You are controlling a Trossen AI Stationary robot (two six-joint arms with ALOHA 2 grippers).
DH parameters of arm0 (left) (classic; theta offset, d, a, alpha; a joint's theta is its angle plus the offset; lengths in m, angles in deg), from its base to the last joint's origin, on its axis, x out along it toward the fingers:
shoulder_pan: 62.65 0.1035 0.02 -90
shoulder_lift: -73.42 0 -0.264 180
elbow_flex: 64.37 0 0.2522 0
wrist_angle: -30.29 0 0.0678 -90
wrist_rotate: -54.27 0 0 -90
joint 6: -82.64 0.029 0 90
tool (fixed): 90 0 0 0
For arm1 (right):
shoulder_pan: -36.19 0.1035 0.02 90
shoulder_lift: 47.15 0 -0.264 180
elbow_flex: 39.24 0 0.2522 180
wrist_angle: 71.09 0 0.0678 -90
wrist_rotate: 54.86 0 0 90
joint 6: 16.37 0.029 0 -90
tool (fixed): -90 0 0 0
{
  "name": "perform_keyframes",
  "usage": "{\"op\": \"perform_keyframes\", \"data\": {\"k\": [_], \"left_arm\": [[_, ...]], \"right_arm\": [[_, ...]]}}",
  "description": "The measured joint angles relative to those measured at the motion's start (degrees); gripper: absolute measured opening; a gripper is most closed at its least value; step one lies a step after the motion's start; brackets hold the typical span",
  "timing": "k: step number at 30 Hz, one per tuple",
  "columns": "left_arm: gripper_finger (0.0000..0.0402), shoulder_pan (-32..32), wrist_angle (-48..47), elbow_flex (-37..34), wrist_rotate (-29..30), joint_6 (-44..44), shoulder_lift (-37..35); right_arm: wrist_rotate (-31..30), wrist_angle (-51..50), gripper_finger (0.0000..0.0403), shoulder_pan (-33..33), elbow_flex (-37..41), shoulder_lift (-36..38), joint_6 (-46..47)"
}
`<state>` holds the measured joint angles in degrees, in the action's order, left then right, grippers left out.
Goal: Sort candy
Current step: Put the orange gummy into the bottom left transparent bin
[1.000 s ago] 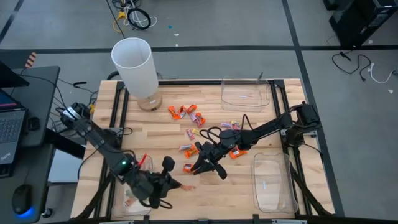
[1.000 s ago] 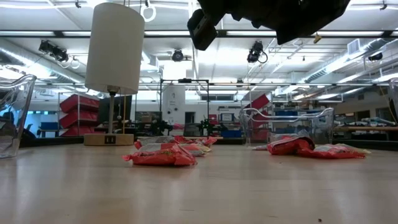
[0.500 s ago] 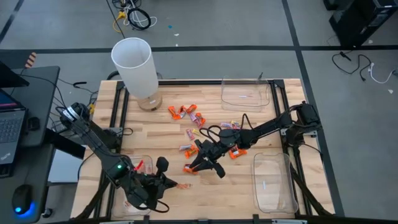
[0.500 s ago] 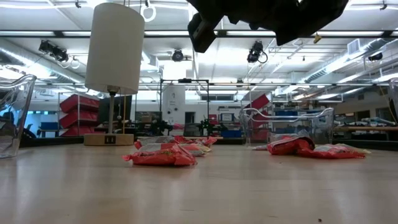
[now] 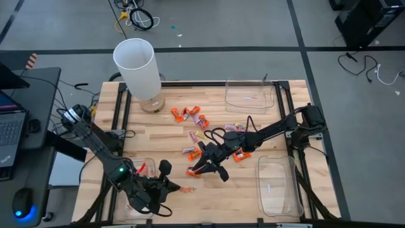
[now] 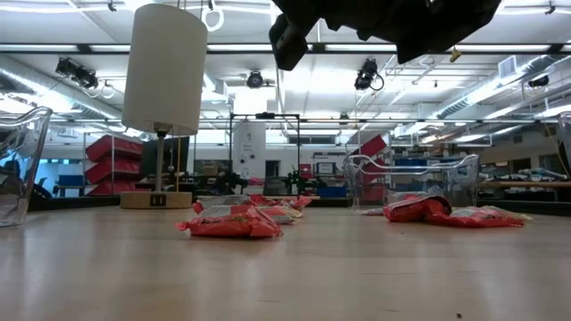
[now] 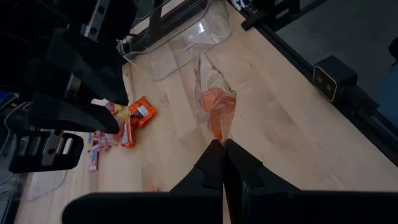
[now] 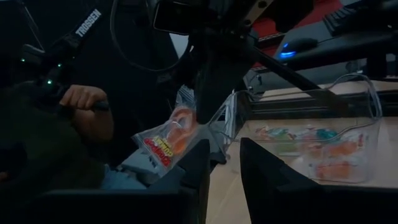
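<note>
This is a robotics lab or workshop in a large industrial hall. A wooden counter [image 5: 171, 136] in a black metal frame stands on a grey concrete floor [image 5: 240, 28] marked with dark tape lines, with loose cables [image 5: 136, 16] lying about. A laptop [image 5: 11, 126] and mouse [image 5: 22, 204] sit at a side desk. Across the counter, the low view shows exposed ceiling ducts [image 6: 53, 76], strip lighting [image 6: 80, 7], and red storage bins on shelving [image 6: 111, 165].

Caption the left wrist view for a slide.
Left gripper shut on an orange candy above the wooden table, clear tray beyond.
</note>
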<state>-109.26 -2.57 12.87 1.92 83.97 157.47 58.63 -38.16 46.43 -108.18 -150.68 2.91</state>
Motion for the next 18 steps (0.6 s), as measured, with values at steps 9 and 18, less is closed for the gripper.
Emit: {"op": "perform_keyframes", "data": {"k": [9, 18], "left_arm": [[0.0, 0.09, 0.32, 0.02, 0.04, 5.51, -0.03], [0.0, 0.09, -6.76, 0.02, 0.15, 9.83, -0.13]], "right_arm": [[-6.09, 0.0, 0.0075, -0.59, 0.0, 0.0, -1.51], [-13.95, 5.1, 0.0075, -0.63, 0.02, 0.0, 0.1]]}}
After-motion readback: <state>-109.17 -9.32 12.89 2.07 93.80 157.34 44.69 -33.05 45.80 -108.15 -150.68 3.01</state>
